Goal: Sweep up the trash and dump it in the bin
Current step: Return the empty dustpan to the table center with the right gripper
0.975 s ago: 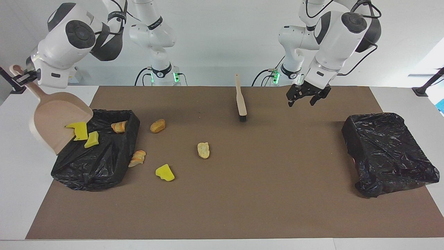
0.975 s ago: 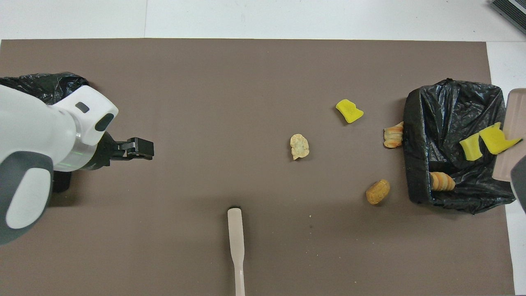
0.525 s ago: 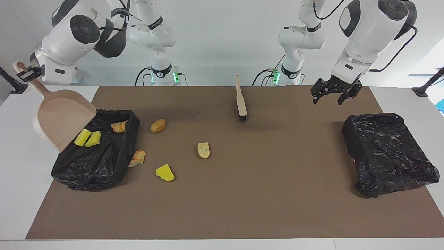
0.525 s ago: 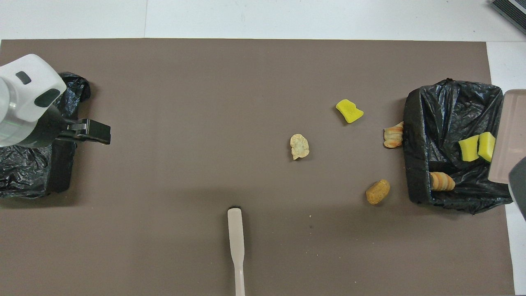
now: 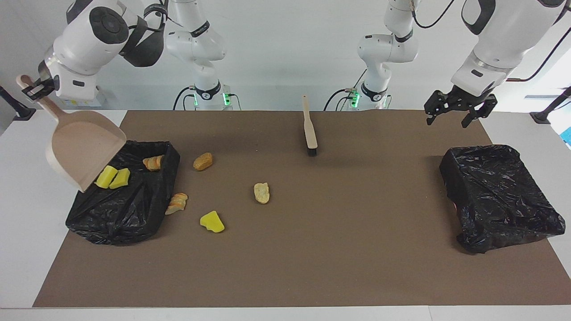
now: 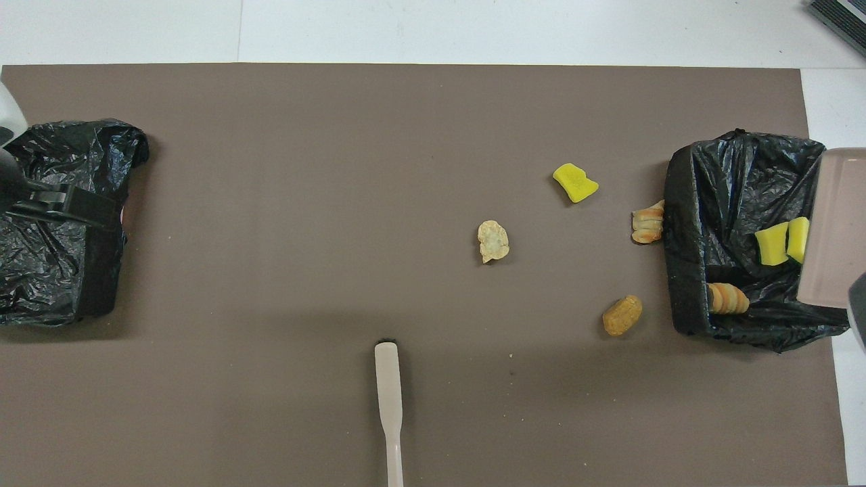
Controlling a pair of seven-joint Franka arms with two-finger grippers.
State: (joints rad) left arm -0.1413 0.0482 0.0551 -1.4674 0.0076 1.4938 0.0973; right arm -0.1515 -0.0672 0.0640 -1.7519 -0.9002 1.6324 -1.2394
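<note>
The right gripper (image 5: pixel 33 89) was clamped on the handle of the beige dustpan (image 5: pixel 82 149), which hung tilted with its open lip over the bin (image 5: pixel 134 214) at the right arm's end of the table. Two yellow wedges (image 5: pixel 113 177) lay in the bin just under the lip, and one orange lump (image 5: pixel 153 162) lay in the bin on the side nearer to the robots. Four pieces of the trash were on the brown mat (image 5: pixel 312 249): a brown lump (image 5: pixel 203 161) near the bin, an orange piece (image 5: pixel 177 203) just beside the bin wall, a yellow wedge (image 5: pixel 212 222) and a pale lump (image 5: pixel 262 192) more toward the middle. To finish this dump well, I think the pan should be kept steep over the liner until it is empty, without its lip catching the loose plastic. The brush (image 5: pixel 309 127) lay untouched on the mat. The left gripper (image 5: pixel 455 113) waited with its fingers apart and empty, near the second bin (image 5: pixel 499 196).
</note>
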